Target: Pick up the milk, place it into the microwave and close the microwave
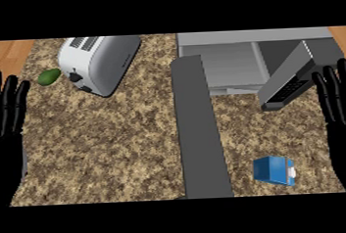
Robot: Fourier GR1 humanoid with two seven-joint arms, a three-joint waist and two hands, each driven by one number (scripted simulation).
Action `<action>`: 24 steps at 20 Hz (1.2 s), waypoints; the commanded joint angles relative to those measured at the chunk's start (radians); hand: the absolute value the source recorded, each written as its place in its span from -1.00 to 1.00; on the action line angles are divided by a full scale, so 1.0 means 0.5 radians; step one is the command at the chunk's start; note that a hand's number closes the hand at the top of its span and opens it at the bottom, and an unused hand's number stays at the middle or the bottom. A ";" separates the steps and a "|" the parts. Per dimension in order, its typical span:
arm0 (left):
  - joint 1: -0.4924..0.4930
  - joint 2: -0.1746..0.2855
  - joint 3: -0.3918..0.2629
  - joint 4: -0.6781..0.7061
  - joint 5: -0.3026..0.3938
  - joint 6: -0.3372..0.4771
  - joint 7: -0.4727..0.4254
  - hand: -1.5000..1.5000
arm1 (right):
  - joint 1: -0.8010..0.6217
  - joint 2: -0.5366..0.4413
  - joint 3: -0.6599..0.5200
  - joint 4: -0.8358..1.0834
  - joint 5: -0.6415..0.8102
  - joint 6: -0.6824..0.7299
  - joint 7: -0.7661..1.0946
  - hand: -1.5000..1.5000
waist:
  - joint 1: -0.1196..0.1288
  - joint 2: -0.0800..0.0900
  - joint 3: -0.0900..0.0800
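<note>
Looking down on the speckled brown stone surface (pixel 104 141), we find the milk (pixel 274 170) at the near right: a small blue carton with a white patch on its right side. It sits on the surface, and we cannot tell whether it stands upright or lies on a side. It is to the right of the microwave's door (pixel 198 127), a long dark grey slab that swings out from the far side and reaches towards us across the middle of the surface. The microwave (pixel 231 62) itself is at the far right, with its pale grey cavity open to view and its dark control panel (pixel 290 84) angled out on the right, on the far side of the milk and apart from it. Our right hand (pixel 342 116) shows at the right edge, wide open with straight fingers pointing to the far side, just to the right of the panel and apart from the milk. Our left hand (pixel 4 126) shows at the left edge in the same posture, fingers straight and spread, well apart from the milk. At the far left a white and grey toaster (pixel 97 60) lies at an angle, and a small green fruit (pixel 49 77) rests just to its left.
</note>
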 commanded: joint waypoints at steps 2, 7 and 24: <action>-0.023 0.028 0.054 -0.006 0.066 -0.042 0.113 -1.00 | 0.152 0.148 0.285 -0.084 0.318 -0.115 -0.032 -1.00 | 0.038 -0.058 0.006; 0.144 -0.185 -0.076 0.077 0.139 0.022 0.139 -1.00 | 0.314 0.220 0.720 -0.384 0.138 0.014 0.342 -1.00 | 0.056 -0.064 0.001; 0.692 -0.174 0.018 -0.152 0.360 -0.222 -0.086 -1.00 | 0.722 0.175 1.360 -0.622 0.855 -0.495 0.367 -1.00 | 0.039 -0.062 0.004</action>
